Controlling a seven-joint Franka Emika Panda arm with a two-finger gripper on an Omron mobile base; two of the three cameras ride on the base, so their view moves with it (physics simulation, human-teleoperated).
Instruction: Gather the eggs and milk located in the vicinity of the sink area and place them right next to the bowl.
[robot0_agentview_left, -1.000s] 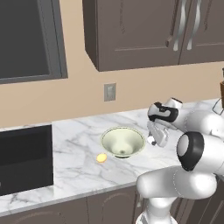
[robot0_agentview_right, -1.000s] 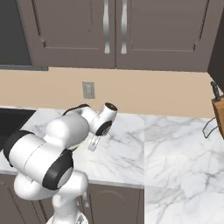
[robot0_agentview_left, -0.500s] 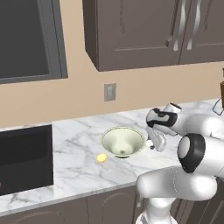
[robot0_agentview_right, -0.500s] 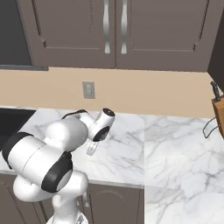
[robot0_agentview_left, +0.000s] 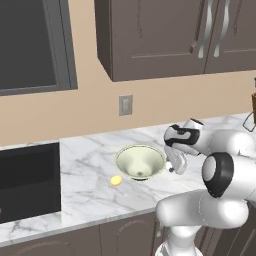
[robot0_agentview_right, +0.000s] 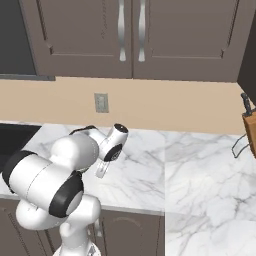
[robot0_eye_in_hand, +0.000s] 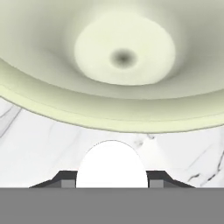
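Left base view: behind the arm on its left, looking forward and down over the marble counter, taking in the sink, bowl and wall outlet. Right base view: behind the arm on its right, same tilt, facing the counter, upper cabinets and the same outlet. Both share that counter stretch, backsplash and arm. Hand view: very near, low over the counter, aimed into the bowl, whose rim spans the frame
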